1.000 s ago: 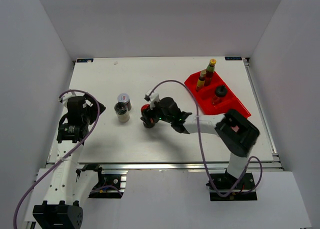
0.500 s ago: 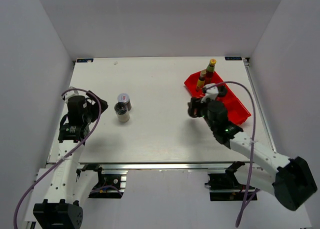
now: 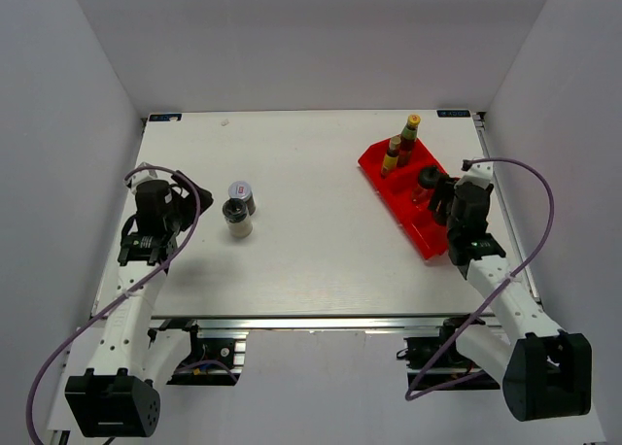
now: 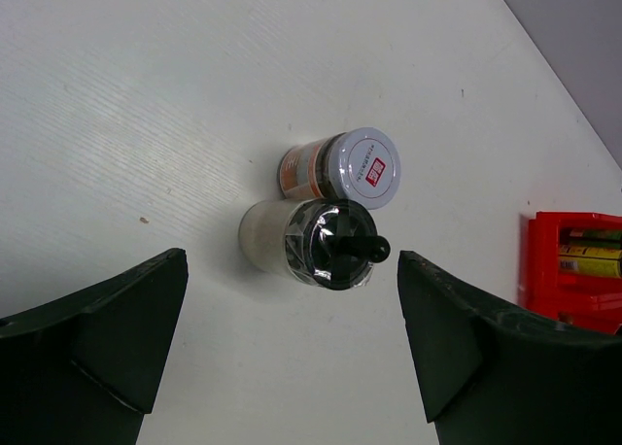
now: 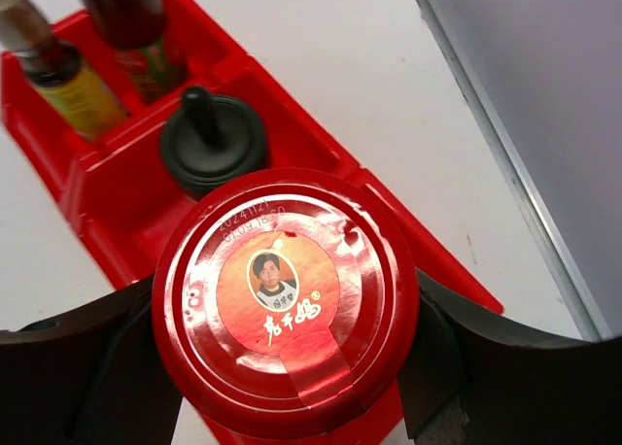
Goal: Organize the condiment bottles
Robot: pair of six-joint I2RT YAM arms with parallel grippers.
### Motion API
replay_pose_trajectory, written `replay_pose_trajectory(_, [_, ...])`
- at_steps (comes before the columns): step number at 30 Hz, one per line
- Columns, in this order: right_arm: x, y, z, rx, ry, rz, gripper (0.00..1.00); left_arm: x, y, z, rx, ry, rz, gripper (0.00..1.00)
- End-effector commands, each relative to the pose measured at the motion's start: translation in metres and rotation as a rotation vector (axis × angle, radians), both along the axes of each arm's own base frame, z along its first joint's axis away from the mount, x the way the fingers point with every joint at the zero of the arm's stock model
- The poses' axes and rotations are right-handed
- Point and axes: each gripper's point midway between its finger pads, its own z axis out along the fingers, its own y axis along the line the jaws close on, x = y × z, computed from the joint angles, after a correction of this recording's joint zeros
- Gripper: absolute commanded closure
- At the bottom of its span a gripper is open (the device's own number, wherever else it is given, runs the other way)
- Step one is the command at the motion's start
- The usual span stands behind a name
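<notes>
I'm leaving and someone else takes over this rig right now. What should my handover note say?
Right gripper: shut on the red-lidded jar, held above the red bin, not yet set down.
Left gripper: open, empty, facing two containers on the table.
In the bin: two sauce bottles at the far end, one black-capped shaker in the next compartment.
On the table: white-lidded jar and second shaker, close together.
Left: place the held jar, then bin those two.
</notes>
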Motion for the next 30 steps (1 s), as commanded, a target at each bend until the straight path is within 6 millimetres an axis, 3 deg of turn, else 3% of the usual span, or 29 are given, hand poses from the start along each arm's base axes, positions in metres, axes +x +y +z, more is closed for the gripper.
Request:
replay_pose_trajectory(1, [0.017,-0.017,0.043,0.045,-0.167,-0.050,0.74,0.008,-0.002,0.015,0.008,-0.054,-0.018,0.02])
replay_pose_trajectory(13, [0.036,-0.043,0.002,0.040,-0.114,-0.110,0.71,0.019,-0.003,0.005,0.008,-0.050,-0.024,0.02])
replay_pose_trajectory(17, [0.046,-0.045,-0.001,0.035,-0.173,-0.112,0.69,0.020,-0.006,0.000,-0.002,-0.051,-0.042,0.02])
replay_pose_trajectory(19, [0.047,-0.059,-0.007,0.031,-0.162,-0.150,0.69,0.020,-0.008,-0.003,-0.005,-0.047,-0.054,0.02])
replay_pose_trajectory(22, [0.048,-0.063,-0.013,0.028,-0.151,-0.161,0.68,0.020,-0.007,-0.006,-0.001,-0.043,-0.046,0.02])
replay_pose_trajectory(25, [0.045,-0.064,-0.019,0.021,-0.137,-0.163,0.57,0.019,-0.006,-0.008,0.000,-0.041,-0.045,0.02])
replay_pose_trajectory(26, [0.043,-0.067,-0.019,0.024,-0.138,-0.184,0.47,0.019,-0.007,-0.008,-0.002,-0.040,-0.045,0.02])
replay_pose_trajectory(30, [0.043,-0.063,-0.017,0.033,-0.131,-0.166,0.27,0.018,-0.007,-0.008,0.001,-0.038,-0.049,0.02])
